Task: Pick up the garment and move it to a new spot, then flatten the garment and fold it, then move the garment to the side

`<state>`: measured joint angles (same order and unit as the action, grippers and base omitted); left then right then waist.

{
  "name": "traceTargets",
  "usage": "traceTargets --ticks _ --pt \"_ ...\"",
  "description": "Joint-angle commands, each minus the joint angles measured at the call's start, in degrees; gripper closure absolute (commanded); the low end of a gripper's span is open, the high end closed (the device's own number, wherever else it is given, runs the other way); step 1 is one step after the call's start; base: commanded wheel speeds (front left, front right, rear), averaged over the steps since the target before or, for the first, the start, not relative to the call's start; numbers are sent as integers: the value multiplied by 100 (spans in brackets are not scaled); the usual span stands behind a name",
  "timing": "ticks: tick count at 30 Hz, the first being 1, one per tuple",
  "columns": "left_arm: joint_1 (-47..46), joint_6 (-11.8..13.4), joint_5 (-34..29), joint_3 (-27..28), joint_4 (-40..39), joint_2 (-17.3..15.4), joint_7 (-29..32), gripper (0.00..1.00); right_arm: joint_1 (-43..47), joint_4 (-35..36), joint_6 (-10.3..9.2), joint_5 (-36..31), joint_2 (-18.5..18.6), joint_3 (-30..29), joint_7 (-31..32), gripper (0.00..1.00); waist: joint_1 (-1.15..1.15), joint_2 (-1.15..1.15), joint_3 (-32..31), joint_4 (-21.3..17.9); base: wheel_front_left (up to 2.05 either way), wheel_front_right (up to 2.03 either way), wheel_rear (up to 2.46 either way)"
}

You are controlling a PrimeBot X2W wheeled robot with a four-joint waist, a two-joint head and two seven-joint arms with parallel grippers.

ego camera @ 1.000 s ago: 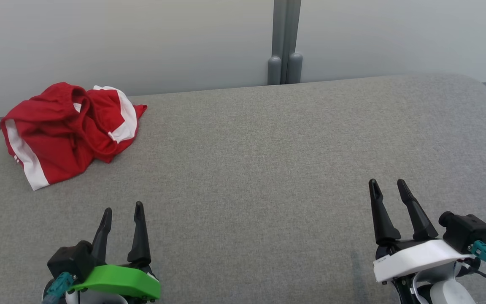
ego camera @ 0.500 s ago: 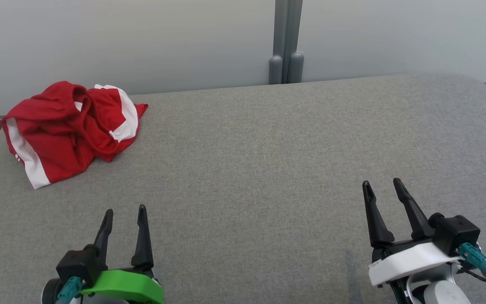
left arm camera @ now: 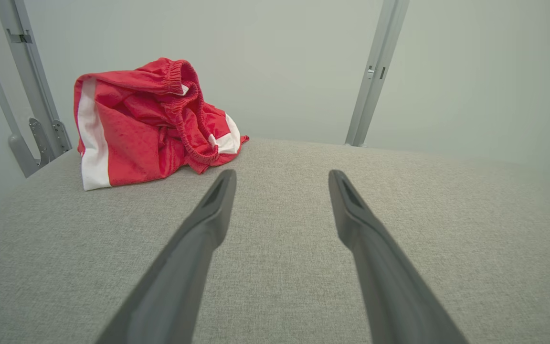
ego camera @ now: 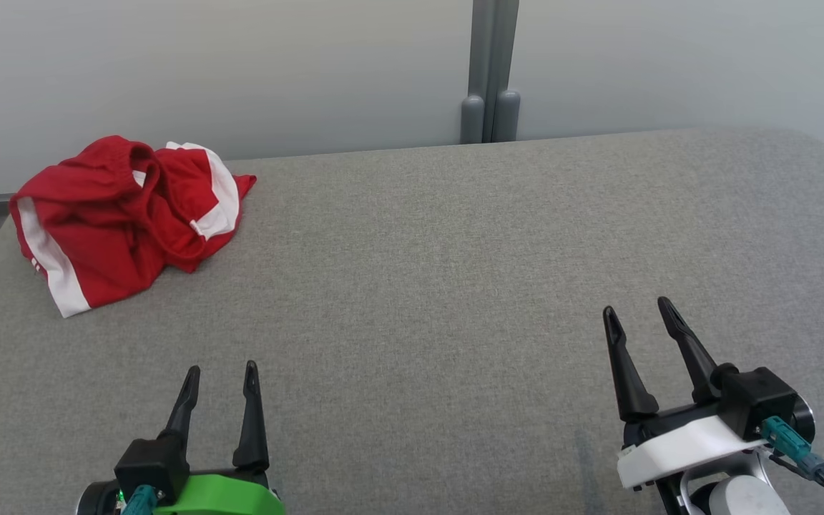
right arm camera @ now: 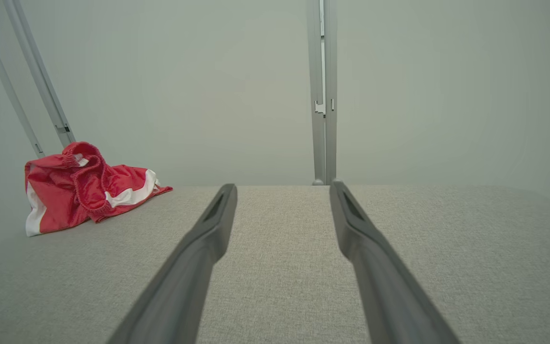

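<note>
Crumpled red garment [ego camera: 122, 222] of slightly shiny knit with white side stripes and a gathered elastic waistband, heaped at the far left corner of a grey woven-fabric table [ego camera: 455, 286] with rounded corners, left gripper [ego camera: 220, 373] and right gripper [ego camera: 636, 314] near the front edge, well apart from it, tapered dark fingers spread, holding nothing

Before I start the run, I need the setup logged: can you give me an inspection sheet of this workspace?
Surface: grey fabric table, rounded far corners.
Job's things: red-and-white garment, crumpled in a heap at the table's far left corner.
Clutter: nothing seen.
Tools: left tool and right tool both open, holding nothing, at the near side, well apart from the garment.
Cables: teal connector with a dark cable at the right wrist; a teal plug at the left wrist.
Surroundings: pale wall panels and a grey post behind the table.
</note>
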<state>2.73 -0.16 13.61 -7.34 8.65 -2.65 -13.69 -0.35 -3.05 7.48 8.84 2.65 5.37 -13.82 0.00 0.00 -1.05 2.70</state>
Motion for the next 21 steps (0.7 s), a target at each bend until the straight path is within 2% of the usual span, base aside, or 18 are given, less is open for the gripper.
traceTargets --ticks 1,12,21 --pt "63 28 -110 -6 -25 -36 -51 0 -6 47 3 -129 33 19 -49 0 0 0 -3 3 0 0 0" --pt "144 82 -264 -32 -55 -40 -166 0 63 53 2 -478 36 61 -152 0 0 0 -24 16 0 0 0" --pt "126 77 -170 -21 -19 -39 -150 0 79 -66 2 -295 36 2 -142 0 0 0 -25 21 0 0 0"
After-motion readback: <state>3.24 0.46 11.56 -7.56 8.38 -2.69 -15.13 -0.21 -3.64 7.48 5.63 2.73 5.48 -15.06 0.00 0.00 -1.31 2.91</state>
